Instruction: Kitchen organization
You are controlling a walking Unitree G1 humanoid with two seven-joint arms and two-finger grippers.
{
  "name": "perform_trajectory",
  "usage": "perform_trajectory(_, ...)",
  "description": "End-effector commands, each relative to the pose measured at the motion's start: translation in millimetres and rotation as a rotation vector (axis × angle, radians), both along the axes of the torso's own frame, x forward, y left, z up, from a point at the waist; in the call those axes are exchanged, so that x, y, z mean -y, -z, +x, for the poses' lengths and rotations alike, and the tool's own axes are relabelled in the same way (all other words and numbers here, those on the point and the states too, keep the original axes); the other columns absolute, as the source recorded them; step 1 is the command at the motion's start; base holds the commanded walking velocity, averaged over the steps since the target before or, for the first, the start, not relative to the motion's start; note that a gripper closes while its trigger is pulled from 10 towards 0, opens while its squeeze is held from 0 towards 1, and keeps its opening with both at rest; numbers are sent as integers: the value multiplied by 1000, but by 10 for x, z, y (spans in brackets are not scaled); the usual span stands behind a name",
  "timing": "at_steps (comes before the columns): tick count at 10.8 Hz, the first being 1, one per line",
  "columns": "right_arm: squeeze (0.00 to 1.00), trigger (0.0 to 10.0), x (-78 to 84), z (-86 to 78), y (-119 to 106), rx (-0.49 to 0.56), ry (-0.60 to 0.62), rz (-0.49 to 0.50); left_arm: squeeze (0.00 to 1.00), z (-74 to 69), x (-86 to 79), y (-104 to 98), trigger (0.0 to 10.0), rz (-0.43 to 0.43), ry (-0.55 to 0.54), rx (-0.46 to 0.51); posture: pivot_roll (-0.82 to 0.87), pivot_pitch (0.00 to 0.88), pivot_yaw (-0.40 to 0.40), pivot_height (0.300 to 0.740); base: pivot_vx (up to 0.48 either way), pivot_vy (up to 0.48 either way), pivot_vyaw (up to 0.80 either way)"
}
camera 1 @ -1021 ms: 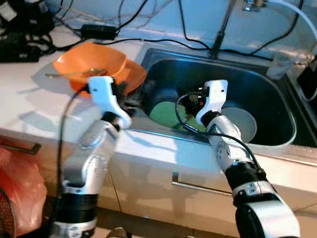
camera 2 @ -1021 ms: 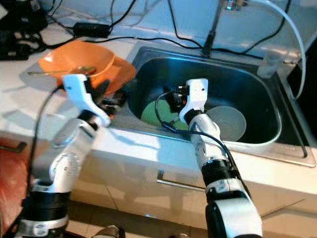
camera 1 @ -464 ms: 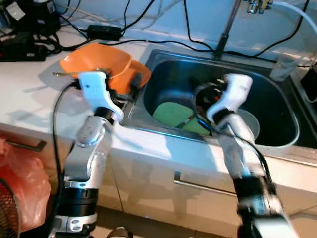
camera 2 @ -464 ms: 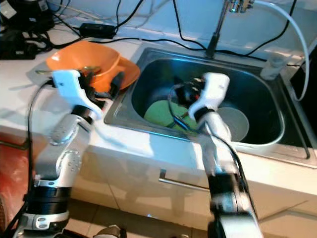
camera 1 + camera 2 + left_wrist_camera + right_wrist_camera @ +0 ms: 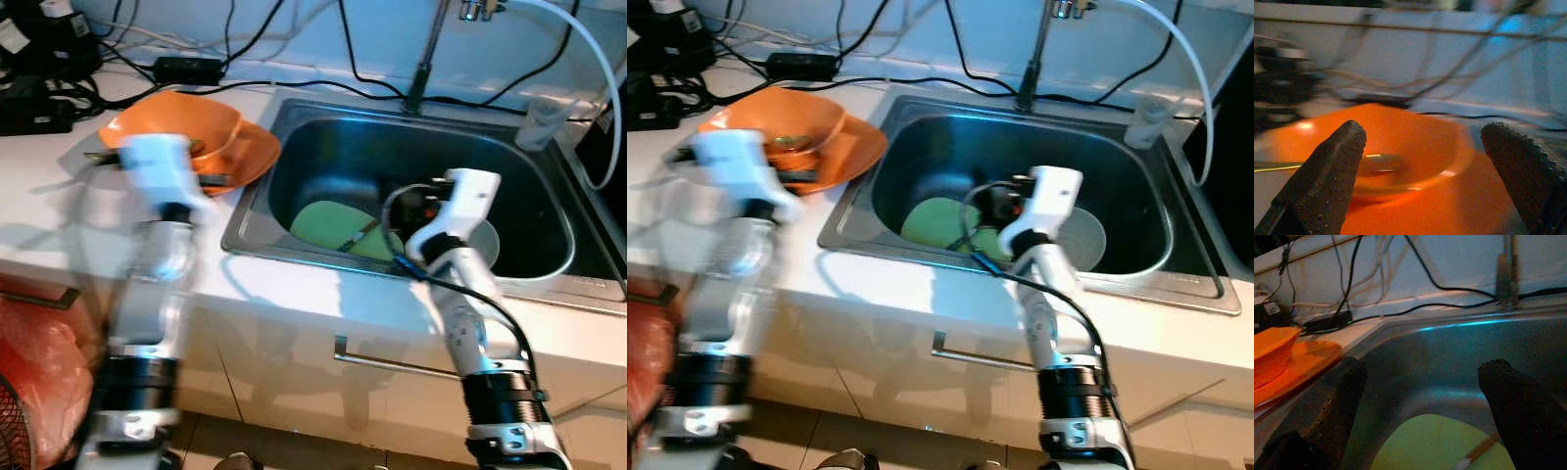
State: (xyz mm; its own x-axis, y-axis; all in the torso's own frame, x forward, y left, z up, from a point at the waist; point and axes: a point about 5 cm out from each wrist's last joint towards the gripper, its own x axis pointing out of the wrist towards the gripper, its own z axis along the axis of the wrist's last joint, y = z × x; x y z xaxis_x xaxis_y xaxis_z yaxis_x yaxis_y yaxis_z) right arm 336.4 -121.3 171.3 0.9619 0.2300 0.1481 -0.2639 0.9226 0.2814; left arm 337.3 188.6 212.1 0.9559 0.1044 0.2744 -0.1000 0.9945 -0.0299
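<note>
Right gripper hangs above the steel sink, fingers spread wide, holding nothing. Below it: green plate with a chopstick across it; pale bowl just beside the wrist. Left gripper wide apart too, empty, arm blurred, aimed at the orange bowl with a spoon inside, sitting on an orange plate on the tabletop. Black cables run behind the sink; faucet at the back.
</note>
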Motion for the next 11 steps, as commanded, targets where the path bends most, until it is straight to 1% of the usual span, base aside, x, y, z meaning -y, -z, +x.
perform_trajectory(1, 0, 10000, -25, 9, -33, 5, -16, -5, 1000, 14, -93, -99, 10000, 5, -80, 34, 75, 57, -24, 740, 0, 0, 0)
perform_trajectory(2, 0, 10000, -24, 2, 13, -10, -15, -5, 1000, 35, -376, -117, 10000, 23, -187, 41, 92, 52, -29, 740, 0, 0, 0)
perform_trajectory(3, 0, 10000, -53, -2, 23, -14, -18, 3, 1000, 23, -515, -138, 10000, 34, -230, 54, 94, 40, -29, 740, 0, 0, 0)
perform_trajectory(4, 0, 10000, -91, 2, -10, -5, -32, 5, 1000, 23, -585, -158, 10000, 2, -271, 54, 98, 32, -30, 740, 0, 0, 0)
perform_trajectory(5, 0, 10000, -98, 7, -19, 0, -38, 4, 878, 31, -604, -156, 10000, -40, -279, 51, 98, 32, -30, 740, 0, 0, 0)
perform_trajectory(6, 0, 10000, -93, 18, -23, 1, -36, 5, 161, 50, -655, -134, 10000, -101, -307, 42, 94, 30, -34, 740, 0, 0, 0)
perform_trajectory(7, 0, 10000, -89, 14, -24, 1, -37, 2, 157, 68, -675, -122, 10000, -123, -304, 43, 91, 27, -39, 740, 0, 0, 0)
perform_trajectory(9, 0, 10000, -61, 9, -52, 8, -37, -9, 0, 189, -739, -11, 10000, -311, -277, -10, 75, 33, -44, 740, 0, 0, 0)
perform_trajectory(11, 0, 10000, -38, -18, -58, 10, -31, -14, 0, 261, -800, 56, 10000, -370, -249, -31, 60, 41, -47, 740, 0, 0, 0)
